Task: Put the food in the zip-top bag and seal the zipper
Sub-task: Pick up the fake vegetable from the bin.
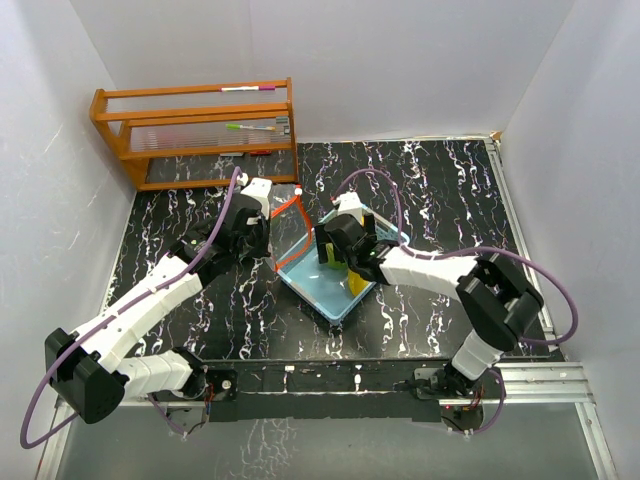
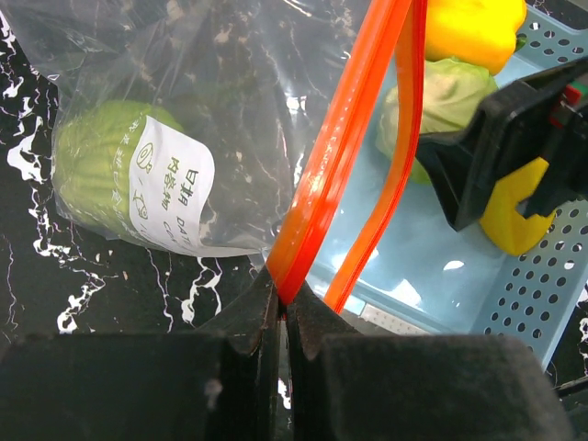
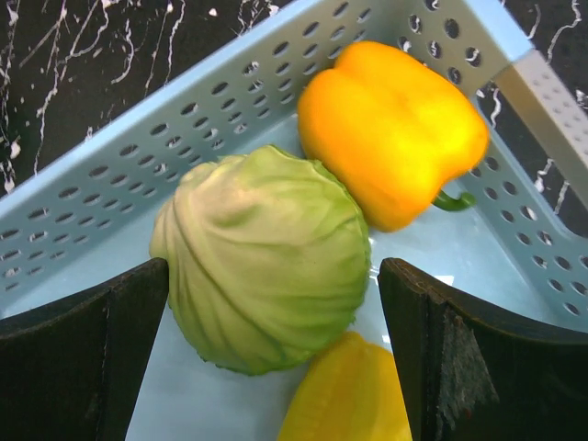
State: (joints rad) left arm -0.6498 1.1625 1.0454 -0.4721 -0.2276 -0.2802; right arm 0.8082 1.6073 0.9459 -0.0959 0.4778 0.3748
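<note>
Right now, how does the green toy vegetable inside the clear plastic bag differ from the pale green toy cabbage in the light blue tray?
The green toy vegetable lies inside the clear plastic bag; the pale green toy cabbage sits in the light blue tray. A white label partly covers the bagged vegetable; the cabbage shows bare. The open right pincer flanks the cabbage; nothing grips the bagged vegetable. Both are green and rounded.
</note>
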